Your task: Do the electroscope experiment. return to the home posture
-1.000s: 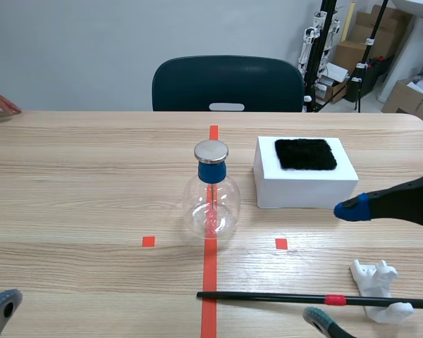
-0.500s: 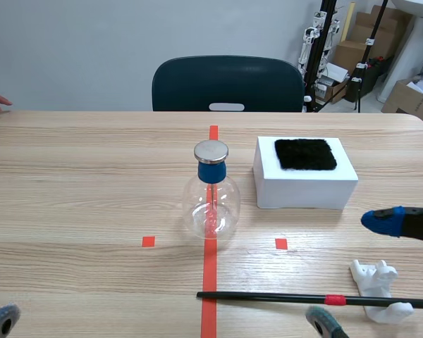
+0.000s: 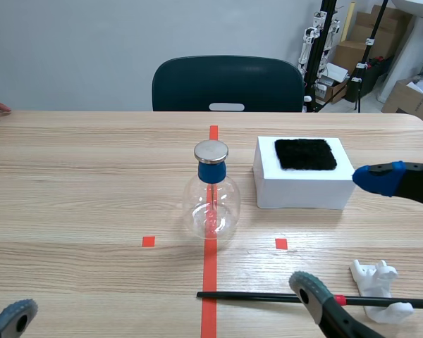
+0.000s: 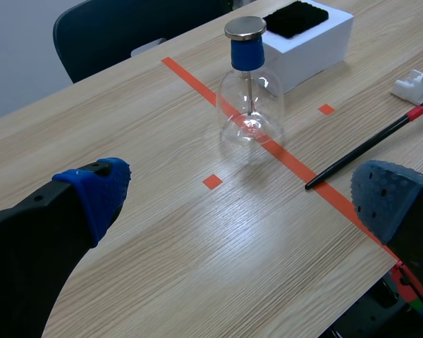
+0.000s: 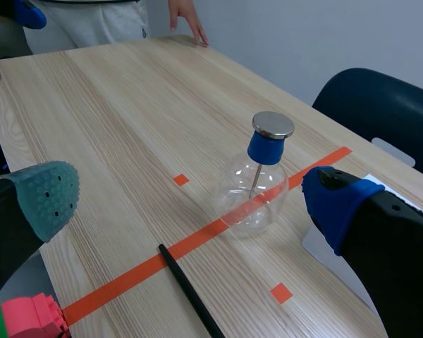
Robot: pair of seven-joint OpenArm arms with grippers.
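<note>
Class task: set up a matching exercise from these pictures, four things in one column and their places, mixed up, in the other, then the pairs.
Things: 1 flask; 2 black rod; 3 black cloth; 4 chair.
Places: A on the white box; B behind the table; C upright on the red tape line; D lying flat by the table's near edge.
Pairs: 1-C; 2-D; 3-A; 4-B.

One flask (image 3: 211, 205), one rod (image 3: 268, 298), one box (image 3: 304, 194)

Wide bare tabletop (image 3: 77, 183) left of the glass flask (image 3: 211, 201), narrow gap seen between the flask and the white box (image 3: 303, 193) on its right, path in front of the flask crossed by a black rod (image 3: 268, 298)
</note>
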